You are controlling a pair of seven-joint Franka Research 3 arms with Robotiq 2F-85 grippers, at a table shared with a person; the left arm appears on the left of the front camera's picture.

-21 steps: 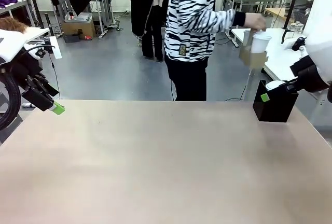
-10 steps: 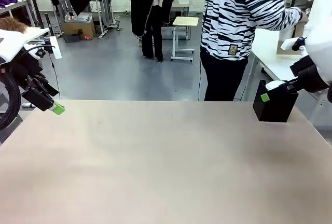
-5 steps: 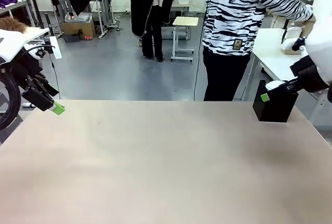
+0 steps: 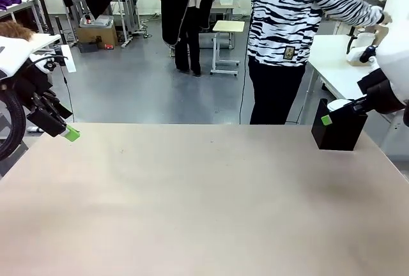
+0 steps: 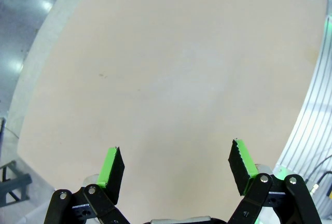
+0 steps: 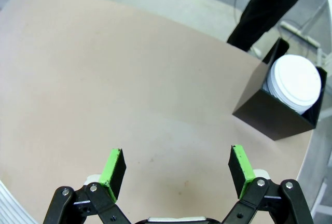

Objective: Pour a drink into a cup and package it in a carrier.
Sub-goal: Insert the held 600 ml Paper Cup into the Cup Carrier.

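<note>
My left gripper [image 4: 70,133] hangs open at the table's left edge, and in the left wrist view it [image 5: 176,149] has only bare tabletop between its fingers. Above the table's far right corner my right gripper [image 4: 326,120] is open too, and in its own view [image 6: 177,151] nothing sits between the pads. On a white side table at the far right, the person's hand [image 4: 383,18] reaches to a brown cardboard piece [image 4: 382,34], probably the carrier. A pale vessel [image 4: 362,38] stands beside it, too small to tell whether it is the cup. The drink is out of view.
A black square box [image 6: 262,111] stands at the table's far right corner, close to my right gripper, with a stack of white round lids [image 6: 296,83] inside. The person in a striped top [image 4: 291,14] stands beyond the far edge, turned right. The tabletop [image 4: 204,199] is bare.
The person walked right from the table's far edge, carrying the white cup and brown carrier to the side table. Both arms stayed still.
</note>
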